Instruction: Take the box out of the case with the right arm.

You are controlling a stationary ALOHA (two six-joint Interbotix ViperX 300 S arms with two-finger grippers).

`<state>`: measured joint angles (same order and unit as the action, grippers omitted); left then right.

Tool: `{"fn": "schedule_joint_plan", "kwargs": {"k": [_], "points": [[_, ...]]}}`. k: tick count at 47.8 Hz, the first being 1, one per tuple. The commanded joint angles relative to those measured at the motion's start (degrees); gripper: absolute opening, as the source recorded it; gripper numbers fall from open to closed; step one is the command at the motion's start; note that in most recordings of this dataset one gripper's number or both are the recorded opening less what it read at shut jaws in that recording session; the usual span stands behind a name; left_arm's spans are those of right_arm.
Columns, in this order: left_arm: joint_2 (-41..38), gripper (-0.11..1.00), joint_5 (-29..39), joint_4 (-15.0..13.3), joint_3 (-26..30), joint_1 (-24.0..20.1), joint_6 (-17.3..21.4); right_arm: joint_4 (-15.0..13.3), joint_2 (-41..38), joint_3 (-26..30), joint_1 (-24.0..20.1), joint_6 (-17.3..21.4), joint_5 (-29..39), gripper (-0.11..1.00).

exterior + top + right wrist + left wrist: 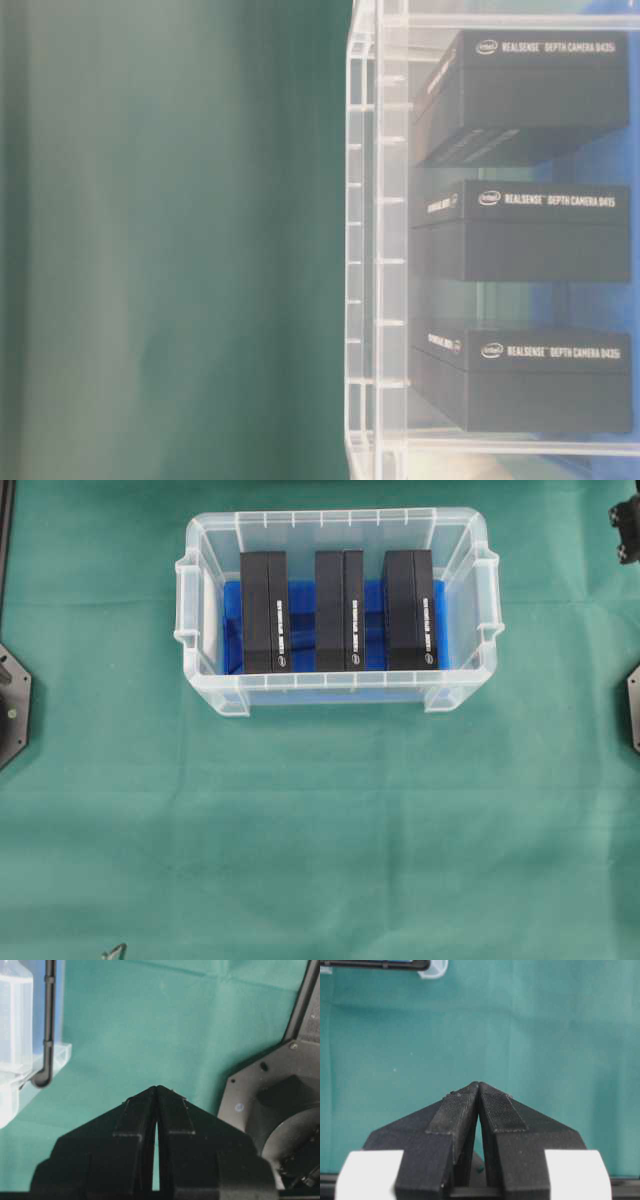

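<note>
The case (330, 518) is a clear plastic tub with a blue sheet on its floor, standing on the green cloth at the top middle. Three black boxes stand on edge inside it, side by side: left (264, 610), middle (339, 610), right (410, 610). The table-level view shows the case wall (365, 250) and the same boxes (530, 235) with white lettering. My right gripper (157, 1087) is shut on nothing and hangs over bare cloth, away from the case. A clear corner of the case (15, 1060) shows at the left of its view. My left gripper (478, 1083) is also shut and empty.
Black arm base plates sit at the left edge (10, 705) and right edge (632, 710) of the table. A black arm part shows at the top right corner (625, 525). A thin black rod (48, 1020) hangs beside the case corner. Green cloth (320, 840) covers the table.
</note>
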<state>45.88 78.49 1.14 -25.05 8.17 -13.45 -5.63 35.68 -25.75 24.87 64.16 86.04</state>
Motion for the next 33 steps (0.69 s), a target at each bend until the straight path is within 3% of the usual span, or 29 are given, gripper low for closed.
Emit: {"fn": "schedule_joint_plan", "kwargs": {"k": [1,19,23,33], "points": [[-0.26,0.0,-0.18,0.26,1.49,0.18,0.0,0.0,0.0,1.41,0.26,-0.18,-0.44,0.0],[-0.26,0.0,-0.18,0.26,1.49,0.18,0.0,0.0,0.18,1.23,0.26,-0.09,-0.35,0.05],[-0.26,0.0,-0.18,0.26,1.49,0.26,0.0,-0.35,0.18,1.14,0.35,0.09,-0.35,0.2],[-0.26,0.0,-0.09,0.18,1.49,0.18,0.0,-0.44,-0.26,0.97,0.26,0.79,-0.18,0.83]]}}
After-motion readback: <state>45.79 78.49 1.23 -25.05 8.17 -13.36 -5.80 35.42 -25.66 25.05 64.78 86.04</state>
